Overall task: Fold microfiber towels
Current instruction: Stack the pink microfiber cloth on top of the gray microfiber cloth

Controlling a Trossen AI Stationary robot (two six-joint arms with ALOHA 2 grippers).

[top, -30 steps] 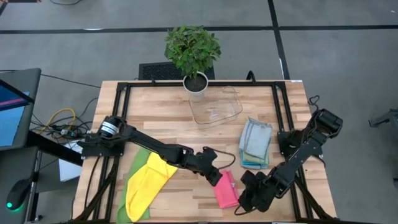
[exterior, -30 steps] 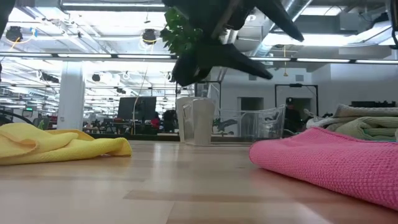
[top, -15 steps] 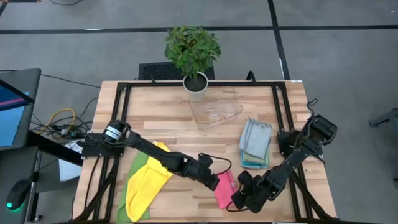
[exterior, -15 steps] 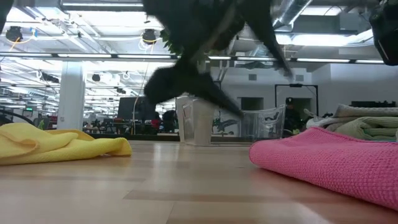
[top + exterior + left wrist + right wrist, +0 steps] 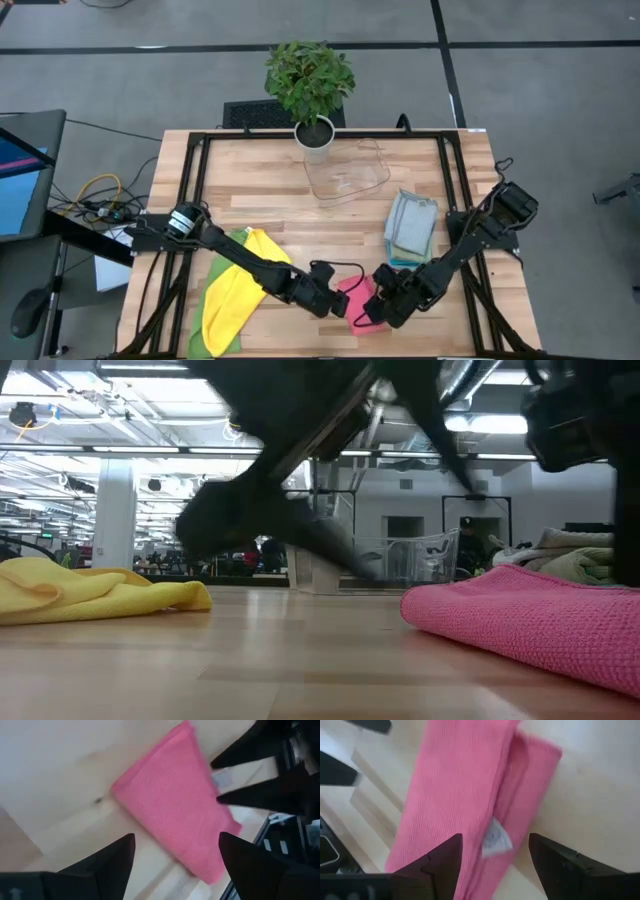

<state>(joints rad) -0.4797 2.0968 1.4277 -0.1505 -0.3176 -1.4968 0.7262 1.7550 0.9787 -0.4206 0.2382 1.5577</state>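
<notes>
Both end effectors are spread wide over the pink towel (image 5: 355,297), which lies folded in a strip at the near edge of the surface (image 5: 270,190): the left end effector (image 5: 335,303) on its left, the right end effector (image 5: 368,312) on its right.

The risk, as I judge it, is that they collide, being so close, or that one pinches only the top layer and drags the fold open near the white tag (image 5: 495,839).

From above the arms hide part of the towel. In the low view they are dark blurs.
</notes>
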